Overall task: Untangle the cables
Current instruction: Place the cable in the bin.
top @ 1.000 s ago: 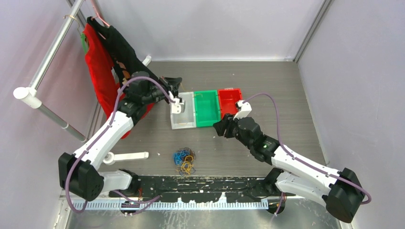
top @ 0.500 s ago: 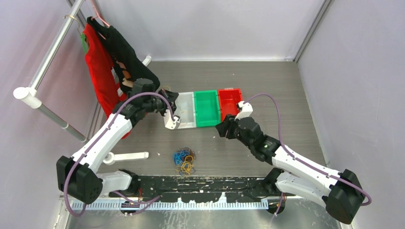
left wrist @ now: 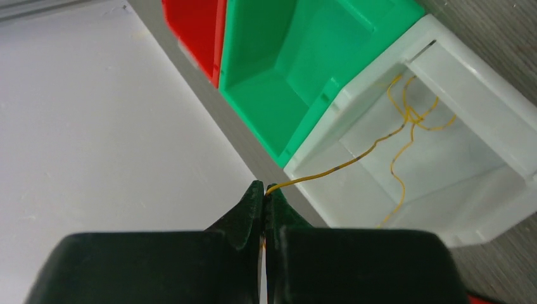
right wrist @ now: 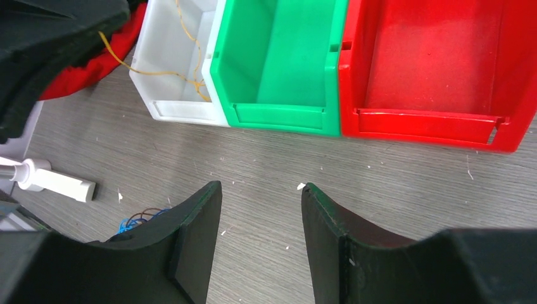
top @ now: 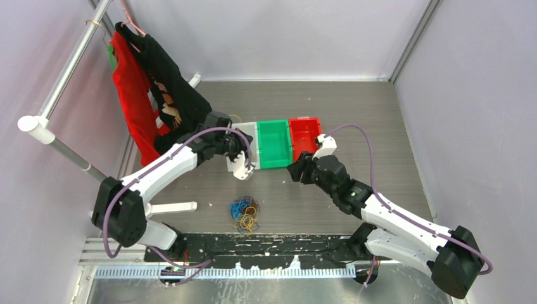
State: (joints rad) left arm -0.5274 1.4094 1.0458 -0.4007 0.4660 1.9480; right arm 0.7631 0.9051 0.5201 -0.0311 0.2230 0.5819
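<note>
On the far left I see red and black clothes (top: 142,88) hanging from a metal rail (top: 69,63).

My left fingers (left wrist: 265,196) are pressed tight together. They pinch one end of a thin yellow cable (left wrist: 329,170). The cable runs from the tips over the edge of the white bin (left wrist: 481,88) and down inside it. There it makes a few loose loops with a small knot in them. From above, the left fingers (top: 244,168) hang over the middle of that white bin (top: 251,134).

Near the front of the surface (top: 354,107), well apart from the bins, lies the tangle of cables (top: 244,213). It is a small bunch of blue, yellow and dark loops. A white plastic peg (top: 171,207) lies to its left. In my right wrist view I can see only a bit of blue and brown from the tangle (right wrist: 142,218), just beside one finger.

Next to the white bin sits the green bin (top: 273,144), and touching that is the red bin (top: 304,134). I see nothing in either one.

My right fingers (right wrist: 259,190) are spread apart and hold nothing. I can see bare surface between them. They (top: 296,171) point at the front of the green bin and hang just in front of the row of bins.
</note>
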